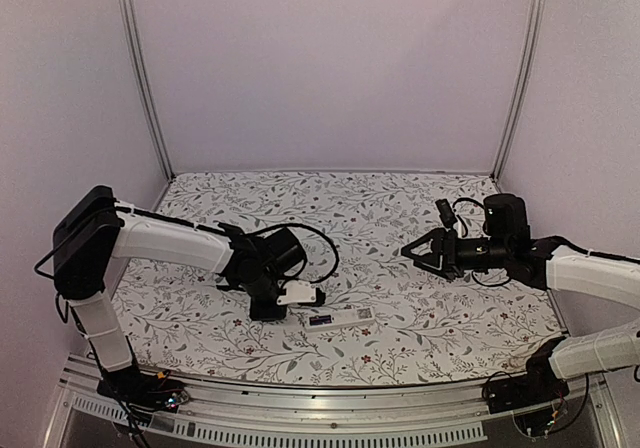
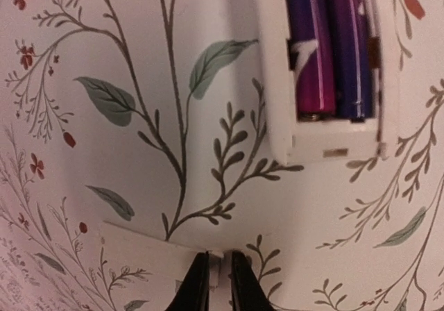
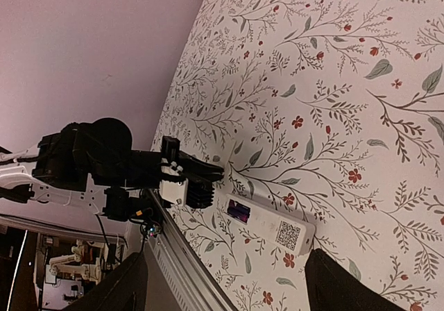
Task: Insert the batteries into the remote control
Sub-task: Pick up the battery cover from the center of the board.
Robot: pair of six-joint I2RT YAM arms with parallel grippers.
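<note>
Remote control (image 2: 274, 68) and batteries (image 2: 316, 47) cut off at the left wrist view's top edge.

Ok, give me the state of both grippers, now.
Left gripper: closed on the white battery cover.
Right gripper: open, holding nothing.

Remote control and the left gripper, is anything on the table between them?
Nothing visible. Only floral tabletop shows between the left gripper, pinching a flat white piece, and the remote control, whose open compartment holds both batteries.
</note>
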